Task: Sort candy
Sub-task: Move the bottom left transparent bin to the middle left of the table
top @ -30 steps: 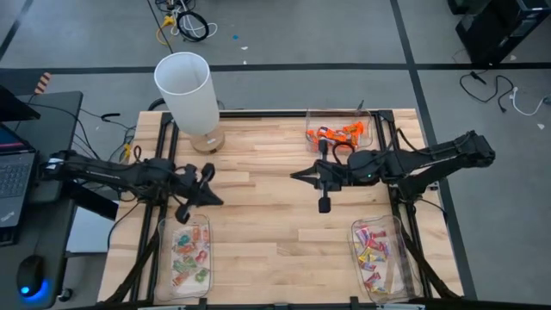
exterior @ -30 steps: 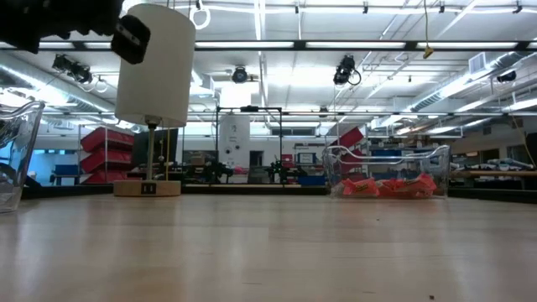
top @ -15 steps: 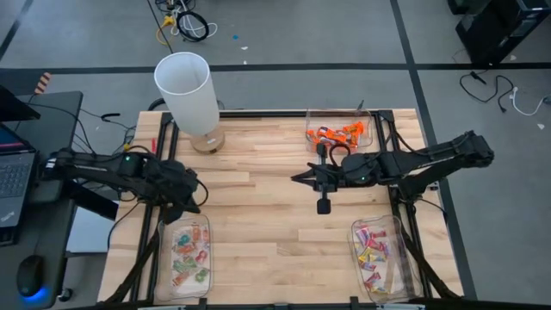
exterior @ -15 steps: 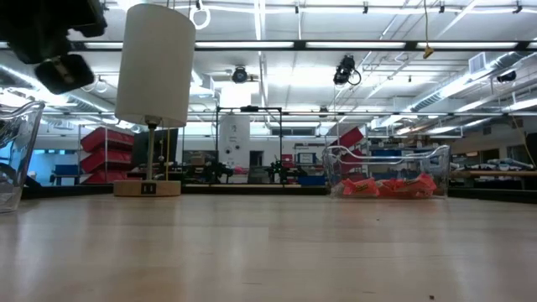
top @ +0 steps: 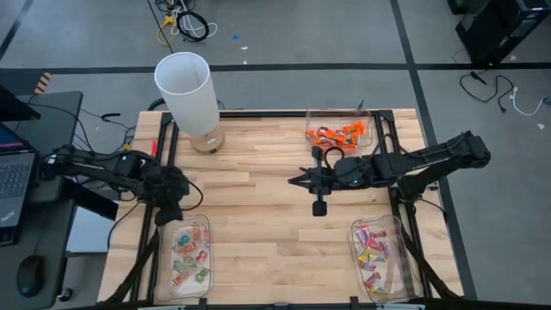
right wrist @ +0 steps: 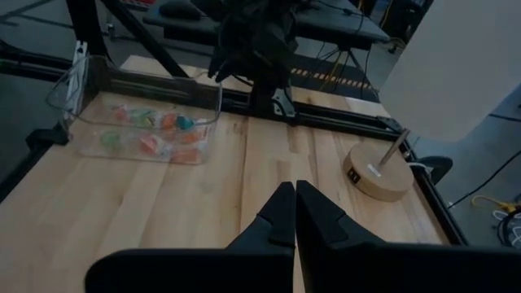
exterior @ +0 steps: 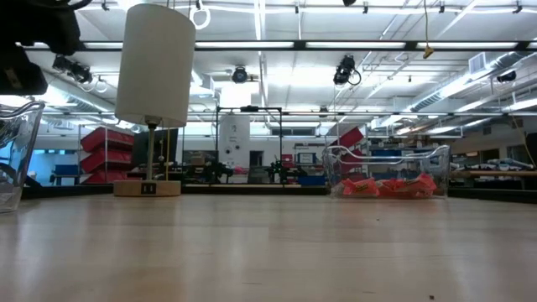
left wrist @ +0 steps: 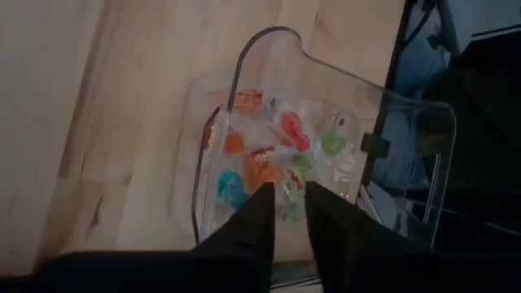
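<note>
The tabletop (top: 267, 207) carries three clear trays and a white lamp (top: 185, 90) at its far left. No loose candy shows on the bare wood between them, so by the look of it the sorting is near its end or between picks.

The left arm has shifted a short way left and down over the last second, and now its left gripper (top: 170, 209) hangs over the far end of the near-left tray (top: 160, 250). In the left wrist view the two dark fingers (left wrist: 259, 213) stand a little apart with a slit of light between them, right above the mixed candy (left wrist: 269, 163) in that tray, green, orange and pink pieces lying loose in a heap. The fingers were pressed together a moment ago and are parting now; nothing is visible between them, so the gripper is probably opening to pick a piece from the tray.

The right arm has sunk slightly over the middle of the tabletop, its right gripper (top: 318, 205) closed and empty, fingers (right wrist: 281, 213) touching.

The far tray (top: 368, 129) holds the orange candy (top: 337, 134); the near-right tray (top: 398, 258) holds the pink-and-yellow candy (top: 372, 245).
</note>
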Tool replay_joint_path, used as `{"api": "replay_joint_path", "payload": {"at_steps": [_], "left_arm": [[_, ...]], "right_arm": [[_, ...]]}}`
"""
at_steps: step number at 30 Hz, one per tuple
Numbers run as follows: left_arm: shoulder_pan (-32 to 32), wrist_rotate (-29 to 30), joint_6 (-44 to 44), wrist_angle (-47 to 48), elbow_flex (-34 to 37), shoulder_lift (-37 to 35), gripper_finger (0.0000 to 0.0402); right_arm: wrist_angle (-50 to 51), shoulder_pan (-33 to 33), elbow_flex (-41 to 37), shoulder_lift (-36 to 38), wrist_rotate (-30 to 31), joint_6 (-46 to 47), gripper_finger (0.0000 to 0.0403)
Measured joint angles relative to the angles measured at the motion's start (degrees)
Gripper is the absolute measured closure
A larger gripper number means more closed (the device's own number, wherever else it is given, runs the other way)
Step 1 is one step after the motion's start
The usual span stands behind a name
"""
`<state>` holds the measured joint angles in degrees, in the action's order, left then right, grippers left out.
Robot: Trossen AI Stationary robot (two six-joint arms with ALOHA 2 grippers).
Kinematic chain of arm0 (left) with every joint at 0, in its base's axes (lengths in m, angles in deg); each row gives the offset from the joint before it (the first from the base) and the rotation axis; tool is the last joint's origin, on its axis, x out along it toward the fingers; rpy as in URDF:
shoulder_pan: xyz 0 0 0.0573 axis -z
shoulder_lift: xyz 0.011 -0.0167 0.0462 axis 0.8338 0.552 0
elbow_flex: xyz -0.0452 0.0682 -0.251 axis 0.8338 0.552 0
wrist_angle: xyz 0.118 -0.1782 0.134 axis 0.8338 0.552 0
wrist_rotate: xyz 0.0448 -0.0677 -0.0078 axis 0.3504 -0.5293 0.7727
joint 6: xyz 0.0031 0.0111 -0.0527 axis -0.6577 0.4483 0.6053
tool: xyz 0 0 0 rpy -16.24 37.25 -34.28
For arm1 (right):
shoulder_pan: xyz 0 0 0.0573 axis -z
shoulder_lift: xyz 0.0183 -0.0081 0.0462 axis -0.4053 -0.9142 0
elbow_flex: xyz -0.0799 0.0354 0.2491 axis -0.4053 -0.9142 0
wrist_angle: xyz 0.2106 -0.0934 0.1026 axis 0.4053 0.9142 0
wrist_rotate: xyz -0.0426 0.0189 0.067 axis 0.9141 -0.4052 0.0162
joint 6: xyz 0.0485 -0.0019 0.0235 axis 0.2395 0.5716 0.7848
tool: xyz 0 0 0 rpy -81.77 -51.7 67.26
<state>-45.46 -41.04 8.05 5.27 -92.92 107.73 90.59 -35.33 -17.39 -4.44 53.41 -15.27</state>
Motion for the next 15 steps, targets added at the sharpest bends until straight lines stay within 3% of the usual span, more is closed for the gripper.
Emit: {"api": "replay_joint_path", "payload": {"at_steps": [7,11,15], "left_arm": [[1.16,2.90,-0.80,0.86,0.00,0.15,0.0264],[1.96,6.29,-5.28,1.09,0.02,0.19,0.0258],[2.59,6.40,-6.50,0.82,0.01,0.20,0.0277]], "right_arm": [[-0.50,1.16,0.00,-1.73,0.00,0.44,0.0402],[-0.98,1.57,0.00,-2.48,0.00,0.87,0.0402],[-0.80,1.88,-0.02,-3.27,-0.02,0.97,0.0402]]}}
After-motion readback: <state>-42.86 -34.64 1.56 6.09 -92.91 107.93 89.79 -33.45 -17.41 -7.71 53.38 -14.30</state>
